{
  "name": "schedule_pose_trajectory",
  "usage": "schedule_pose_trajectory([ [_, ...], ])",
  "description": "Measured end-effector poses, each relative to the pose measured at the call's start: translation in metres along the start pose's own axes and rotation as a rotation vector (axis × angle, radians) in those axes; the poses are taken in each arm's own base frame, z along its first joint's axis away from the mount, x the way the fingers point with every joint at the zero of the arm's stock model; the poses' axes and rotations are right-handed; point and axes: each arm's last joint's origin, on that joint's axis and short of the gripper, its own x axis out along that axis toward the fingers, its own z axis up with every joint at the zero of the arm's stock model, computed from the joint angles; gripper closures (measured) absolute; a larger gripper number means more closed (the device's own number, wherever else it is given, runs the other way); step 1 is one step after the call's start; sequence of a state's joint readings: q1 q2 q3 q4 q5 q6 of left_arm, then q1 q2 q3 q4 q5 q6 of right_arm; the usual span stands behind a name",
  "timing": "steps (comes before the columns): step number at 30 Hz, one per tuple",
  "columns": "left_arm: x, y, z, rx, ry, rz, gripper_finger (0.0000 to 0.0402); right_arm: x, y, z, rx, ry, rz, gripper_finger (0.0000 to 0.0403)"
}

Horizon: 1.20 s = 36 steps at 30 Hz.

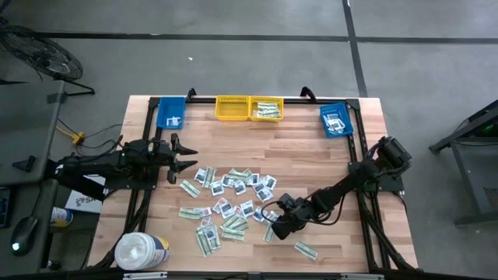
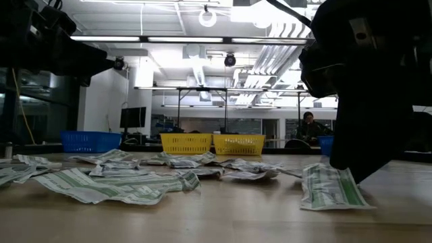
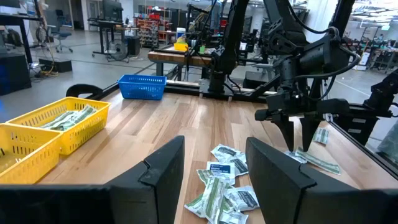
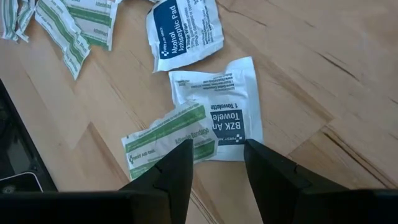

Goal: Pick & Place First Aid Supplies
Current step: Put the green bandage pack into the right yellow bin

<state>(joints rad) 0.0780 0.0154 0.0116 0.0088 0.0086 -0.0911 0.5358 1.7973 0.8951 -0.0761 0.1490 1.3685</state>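
Right jaws (image 4: 214,163) just above green-striped packet (image 4: 171,140)

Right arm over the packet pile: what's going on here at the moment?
The right gripper is down at the near right edge of the scattered first aid packets, fingers open just above a green-striped bandage strip that overlaps a white towelette packet. Nothing is gripped yet. The left gripper hangs open and empty by the pile's left edge. Some strips already lie in a yellow bin at the far side.

Scattered packets (image 2: 128,183) on table (image 2: 223,216), yellow bins (image 2: 212,144), blue bin (image 2: 90,141) behind
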Motion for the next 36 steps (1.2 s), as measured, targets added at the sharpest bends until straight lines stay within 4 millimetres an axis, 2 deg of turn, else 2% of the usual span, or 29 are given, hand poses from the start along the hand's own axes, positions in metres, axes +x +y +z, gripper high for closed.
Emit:
schedule_pose_trajectory([
  [36, 0.0000, 0.0000, 0.0000, 0.000, 0.000, 0.000, 0.0229, 0.0010, 0.0052, 0.0076, -0.026, -0.025, 0.067, 0.0263],
])
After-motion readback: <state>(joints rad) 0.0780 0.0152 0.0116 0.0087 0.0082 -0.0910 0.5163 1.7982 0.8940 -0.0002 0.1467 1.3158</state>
